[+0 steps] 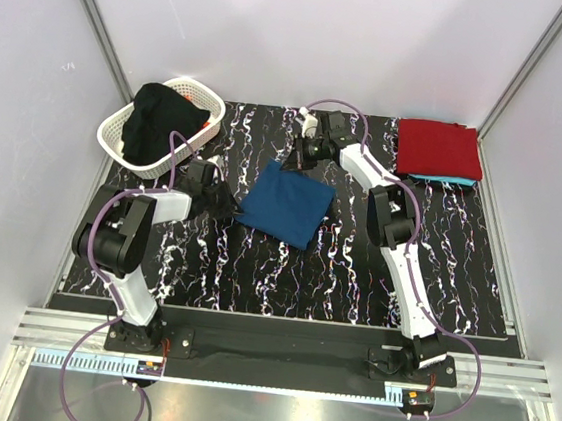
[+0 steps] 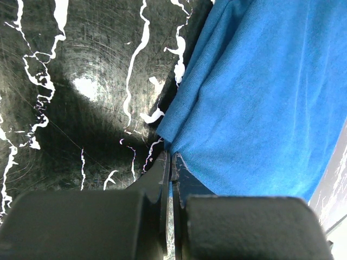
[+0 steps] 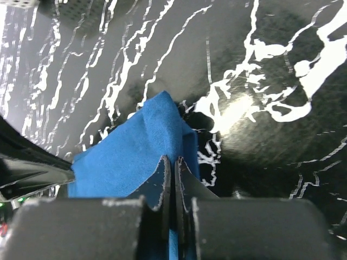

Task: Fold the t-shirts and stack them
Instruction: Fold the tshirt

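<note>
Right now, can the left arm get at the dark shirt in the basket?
Probably not yet: the left gripper is shut on the edge of the blue shirt. Once it lets go, likely yes: the basket sits close on its side, the dark shirt lies on top, and nothing stands between.

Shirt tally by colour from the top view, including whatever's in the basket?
blue shirt: 1
red shirt: 1
turquoise shirt, edge showing under the red: 1
dark garment in the basket: 1
orange garment, showing under the dark one: 1
Total: at least 5
</note>
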